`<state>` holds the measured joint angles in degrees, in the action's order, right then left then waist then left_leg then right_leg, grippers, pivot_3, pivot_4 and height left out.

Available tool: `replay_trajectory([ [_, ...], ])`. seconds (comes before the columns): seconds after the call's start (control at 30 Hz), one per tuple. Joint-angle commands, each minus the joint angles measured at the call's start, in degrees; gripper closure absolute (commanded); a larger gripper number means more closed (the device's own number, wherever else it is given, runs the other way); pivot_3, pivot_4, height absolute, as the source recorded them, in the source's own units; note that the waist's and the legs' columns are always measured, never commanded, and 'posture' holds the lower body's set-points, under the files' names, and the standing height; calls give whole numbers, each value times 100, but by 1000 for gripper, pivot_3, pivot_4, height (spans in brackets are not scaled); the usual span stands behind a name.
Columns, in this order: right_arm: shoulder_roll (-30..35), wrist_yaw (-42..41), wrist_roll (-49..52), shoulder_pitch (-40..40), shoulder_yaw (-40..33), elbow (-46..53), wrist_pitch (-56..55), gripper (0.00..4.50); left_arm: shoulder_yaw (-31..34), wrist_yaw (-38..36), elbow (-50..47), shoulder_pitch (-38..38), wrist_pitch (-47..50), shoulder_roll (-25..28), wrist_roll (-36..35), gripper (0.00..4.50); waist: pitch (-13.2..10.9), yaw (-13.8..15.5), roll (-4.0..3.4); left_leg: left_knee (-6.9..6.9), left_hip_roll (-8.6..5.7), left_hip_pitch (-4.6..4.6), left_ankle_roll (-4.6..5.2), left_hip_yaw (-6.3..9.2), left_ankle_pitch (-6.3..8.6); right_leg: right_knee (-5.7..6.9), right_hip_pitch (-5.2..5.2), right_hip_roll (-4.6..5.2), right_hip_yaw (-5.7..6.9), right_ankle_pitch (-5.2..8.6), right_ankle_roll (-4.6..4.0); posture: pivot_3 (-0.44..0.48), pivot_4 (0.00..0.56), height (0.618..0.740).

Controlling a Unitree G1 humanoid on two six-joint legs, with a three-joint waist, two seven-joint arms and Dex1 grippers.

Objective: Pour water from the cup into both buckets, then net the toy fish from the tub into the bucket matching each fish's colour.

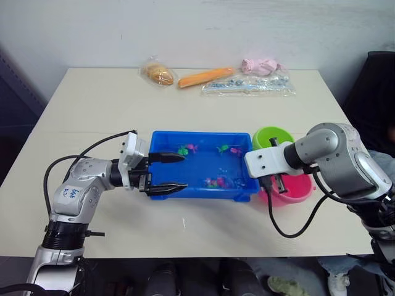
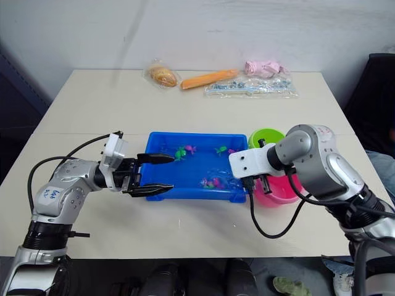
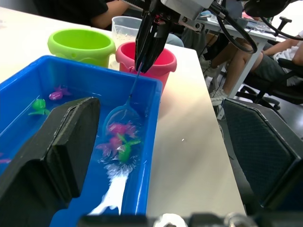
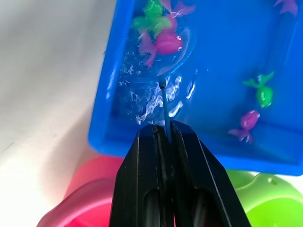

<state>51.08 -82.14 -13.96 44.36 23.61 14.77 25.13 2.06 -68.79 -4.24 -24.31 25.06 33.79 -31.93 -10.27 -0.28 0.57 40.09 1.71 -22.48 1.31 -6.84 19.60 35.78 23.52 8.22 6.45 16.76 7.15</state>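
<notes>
The left gripper (image 1: pixel 166 174) is reaching over the near left corner of the blue tub (image 1: pixel 185 190), its two black fingers spread wide apart and holding nothing; one finger is lying over the water, the other along the tub's near rim. Blue handwriting on a label on the left forearm is too small to read.

The tub is sitting at the middle of the table (image 1: pixel 92 105) and holding shallow water. Toy fish are floating in it: a green fish (image 1: pixel 182 150) and a pink fish (image 1: pixel 192 147) toward the far side, another green one (image 1: pixel 223 148) further right, and a cluster of pink and green fish (image 3: pixel 118 139) by the near right corner, too tangled to count. A small round net (image 3: pixel 118 118) on a thin handle is dipping into the water at that cluster, its hoop partly blurred by ripples.

The right gripper (image 3: pixel 147 54) is pinching the net's handle between closed fingers, above the pink bucket (image 3: pixel 163 64). The lime green bucket (image 3: pixel 81 45) is standing just beside the pink one, both close against the tub's right end. What either bucket contains cannot be made out. The clear measuring cup (image 3: pixel 124 29) is standing to the right of them, largely hidden by the gripper.

Along the table's far edge are lying a bagged bun (image 1: pixel 159 74), an orange carrot toy (image 1: pixel 205 76), a clear packet (image 1: pixel 248 85) and a pink toy (image 1: pixel 259 65).
</notes>
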Motion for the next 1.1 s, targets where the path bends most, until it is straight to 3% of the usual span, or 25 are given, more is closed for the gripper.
replay_trajectory([
  [0.03, 18, 200, 32, 149, -246, -81, -108, 4500, 107, 25, -267, 26, 6, 54, -160, 68, 0, 16, 0, 0, 0, 0, 0, 0, 0, 0, -1, 0, 0, 0, 0, 0, 150, 740],
  [0.5, 150, 728, -187, -5, -238, -315, -284, 4500, 138, -14, -124, -40, -76, 186, -101, 68, 0, 2, 0, 0, 0, 2, 0, -1, 0, 0, -2, 1, -2, 0, 0, 0, 150, 740],
  [1.1, 371, 557, 431, -251, -564, 96, 1137, 4500, 92, -33, -40, -97, -128, 345, -45, 68, 0, 5, 0, -1, 1, 2, 1, 0, 0, 0, -2, 1, -3, 0, 0, 0, 150, 740],
])
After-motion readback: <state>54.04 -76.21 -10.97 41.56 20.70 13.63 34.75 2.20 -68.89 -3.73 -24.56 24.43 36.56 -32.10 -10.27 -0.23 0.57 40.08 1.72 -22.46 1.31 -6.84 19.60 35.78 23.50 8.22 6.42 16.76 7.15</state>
